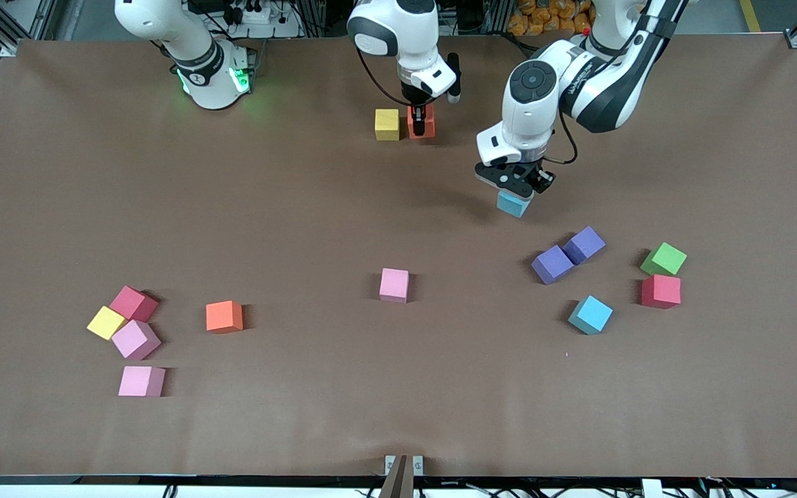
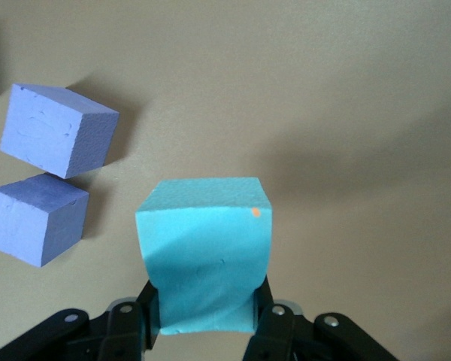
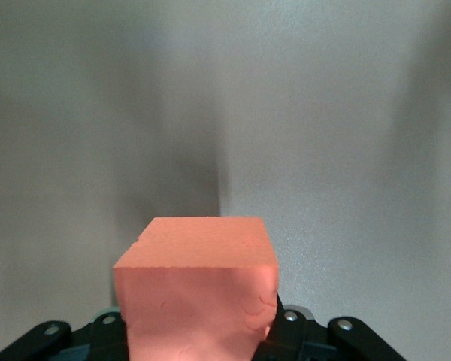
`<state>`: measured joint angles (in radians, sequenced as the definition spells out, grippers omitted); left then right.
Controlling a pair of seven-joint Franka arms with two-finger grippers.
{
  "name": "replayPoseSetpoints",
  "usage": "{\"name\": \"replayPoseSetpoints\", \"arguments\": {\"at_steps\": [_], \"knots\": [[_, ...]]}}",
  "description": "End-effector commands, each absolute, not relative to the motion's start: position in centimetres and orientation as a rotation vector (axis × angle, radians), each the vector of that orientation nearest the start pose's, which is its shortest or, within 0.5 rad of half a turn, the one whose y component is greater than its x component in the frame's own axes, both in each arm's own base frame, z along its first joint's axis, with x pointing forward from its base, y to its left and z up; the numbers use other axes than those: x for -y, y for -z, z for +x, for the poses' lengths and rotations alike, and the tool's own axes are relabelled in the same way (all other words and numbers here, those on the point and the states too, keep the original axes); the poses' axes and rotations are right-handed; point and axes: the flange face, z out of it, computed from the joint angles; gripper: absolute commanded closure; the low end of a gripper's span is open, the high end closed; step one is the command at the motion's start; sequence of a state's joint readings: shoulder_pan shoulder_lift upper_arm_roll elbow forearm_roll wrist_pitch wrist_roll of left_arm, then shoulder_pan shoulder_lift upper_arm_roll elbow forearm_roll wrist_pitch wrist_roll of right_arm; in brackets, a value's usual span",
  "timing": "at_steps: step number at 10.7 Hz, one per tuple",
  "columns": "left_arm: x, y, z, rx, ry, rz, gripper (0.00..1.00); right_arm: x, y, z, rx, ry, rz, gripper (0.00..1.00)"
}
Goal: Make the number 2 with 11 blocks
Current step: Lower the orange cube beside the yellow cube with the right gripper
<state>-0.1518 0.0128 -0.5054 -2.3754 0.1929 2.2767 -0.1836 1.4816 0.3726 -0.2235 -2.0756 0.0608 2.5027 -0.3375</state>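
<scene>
Nearest the front camera, toward the right arm's end of the brown table [image 1: 398,401], sits a pink foam cube [image 1: 141,381]. A little farther is a bunch of three touching cubes: another pink cube [image 1: 135,339], a small yellow cube [image 1: 106,322] and a dark pink cube [image 1: 133,303]. Near them is an orange foam cube [image 1: 224,317]. A pink cube in the middle [image 1: 394,285] sits alone. Toward the left arm's end are a light blue cube on the table [image 1: 590,315], a red cube [image 1: 661,291], a green cube [image 1: 663,259] and two purple cubes [image 1: 568,254] that touch. Above the table, the left gripper [image 1: 513,196] squeezes a light blue foam cube [image 2: 206,252] between its fingers. Farthest away, the right gripper [image 1: 420,123] is clamped on an orange cube [image 3: 196,289] just beside a yellow cube on the table [image 1: 387,124].
</scene>
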Motion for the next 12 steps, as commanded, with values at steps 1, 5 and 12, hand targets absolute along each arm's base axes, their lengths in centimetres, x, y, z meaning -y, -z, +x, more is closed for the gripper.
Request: {"name": "replayPoseSetpoints", "arguments": {"at_steps": [1,5,12], "knots": [[28.1,-33.3,39.1,-0.852,-0.037,-2.808,0.95,-56.8,-26.1,17.7,2.208,0.126,-2.242,0.82],[25.7,-37.4,41.5,-0.725,-0.054,-2.815,0.96,-56.5,-25.7,17.7,2.205,0.099,-2.255,0.79],[21.7,-41.9,45.9,-0.551,-0.04,-2.868,0.96,-55.7,-25.3,16.2,2.18,0.079,-2.281,0.79]]}}
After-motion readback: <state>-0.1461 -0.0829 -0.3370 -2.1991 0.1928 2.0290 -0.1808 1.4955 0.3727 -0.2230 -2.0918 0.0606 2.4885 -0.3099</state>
